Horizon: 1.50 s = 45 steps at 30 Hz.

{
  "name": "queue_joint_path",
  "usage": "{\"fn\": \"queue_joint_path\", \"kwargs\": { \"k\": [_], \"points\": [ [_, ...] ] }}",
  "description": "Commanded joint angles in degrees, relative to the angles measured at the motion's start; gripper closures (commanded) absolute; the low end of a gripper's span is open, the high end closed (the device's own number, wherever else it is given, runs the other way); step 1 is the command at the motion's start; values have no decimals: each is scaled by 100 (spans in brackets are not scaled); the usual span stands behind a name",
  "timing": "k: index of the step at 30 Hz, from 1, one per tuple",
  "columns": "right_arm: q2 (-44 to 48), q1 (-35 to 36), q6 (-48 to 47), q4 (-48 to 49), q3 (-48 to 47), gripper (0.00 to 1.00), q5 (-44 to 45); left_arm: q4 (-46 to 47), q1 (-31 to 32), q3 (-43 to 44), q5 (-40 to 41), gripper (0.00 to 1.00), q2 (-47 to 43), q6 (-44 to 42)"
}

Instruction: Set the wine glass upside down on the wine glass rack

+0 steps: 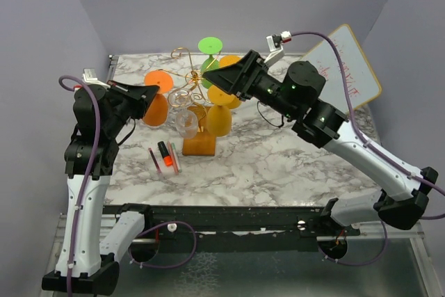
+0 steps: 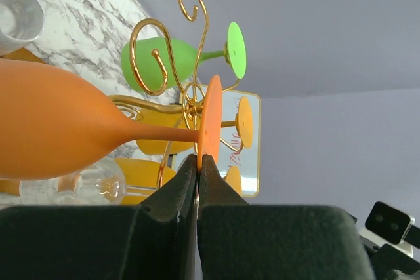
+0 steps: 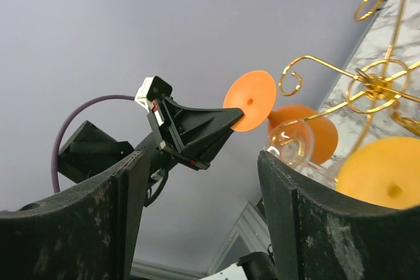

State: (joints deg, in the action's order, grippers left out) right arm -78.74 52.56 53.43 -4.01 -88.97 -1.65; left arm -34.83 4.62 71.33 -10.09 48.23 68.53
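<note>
My left gripper (image 1: 148, 92) is shut on the rim of the round foot of an orange wine glass (image 1: 156, 109). The glass hangs upside down at the left side of the gold wire rack (image 1: 189, 74), whose wooden base (image 1: 199, 145) stands mid-table. In the left wrist view the fingertips (image 2: 199, 160) pinch the foot's edge, with the orange glass (image 2: 52, 129) against the rack's spiral arms (image 2: 190, 96). My right gripper (image 1: 220, 78) is open and empty just right of the rack's top. In the right wrist view it (image 3: 200, 159) faces the orange foot (image 3: 249, 100).
A green glass (image 1: 209, 60), yellow glasses (image 1: 218, 119) and a clear glass (image 1: 186, 122) hang on the rack. Several markers (image 1: 165, 156) lie on the table left of the base. A whiteboard (image 1: 348, 67) leans at the back right.
</note>
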Motion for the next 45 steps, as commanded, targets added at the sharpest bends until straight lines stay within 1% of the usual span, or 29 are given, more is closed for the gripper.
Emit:
{"fn": "queue_joint_path", "kwargs": {
  "k": [1, 5, 9, 17, 20, 24, 31, 35, 45],
  "points": [
    [602, 44, -280, 58, 603, 28, 747, 170, 11, -37, -374, 100, 150, 359],
    [1121, 44, -394, -5, 1025, 28, 1083, 424, 11, -101, -616, 100, 342, 442],
    [1529, 44, -473, -71, 1301, 29, 1357, 650, 8, -91, -689, 100, 513, 477],
    [1954, 44, -418, -227, 1641, 29, 1657, 1156, 12, -84, -632, 100, 926, 448],
    [2015, 44, -402, -230, 1704, 29, 1718, 1342, 4, -102, -517, 100, 1065, 484],
    [2040, 42, -412, -260, 1690, 30, 1703, 1605, 4, -102, -101, 100, 1068, 482],
    [2132, 40, -382, -281, 1789, 31, 1808, 1344, 4, 25, 851, 100, 889, 97],
    [2110, 44, -355, -310, 1787, 31, 1768, 1239, -5, 41, 869, 100, 866, 4],
    [2135, 44, -225, -390, 1864, 31, 1709, 1043, -5, -124, 743, 100, 556, 123]
  ]
}}
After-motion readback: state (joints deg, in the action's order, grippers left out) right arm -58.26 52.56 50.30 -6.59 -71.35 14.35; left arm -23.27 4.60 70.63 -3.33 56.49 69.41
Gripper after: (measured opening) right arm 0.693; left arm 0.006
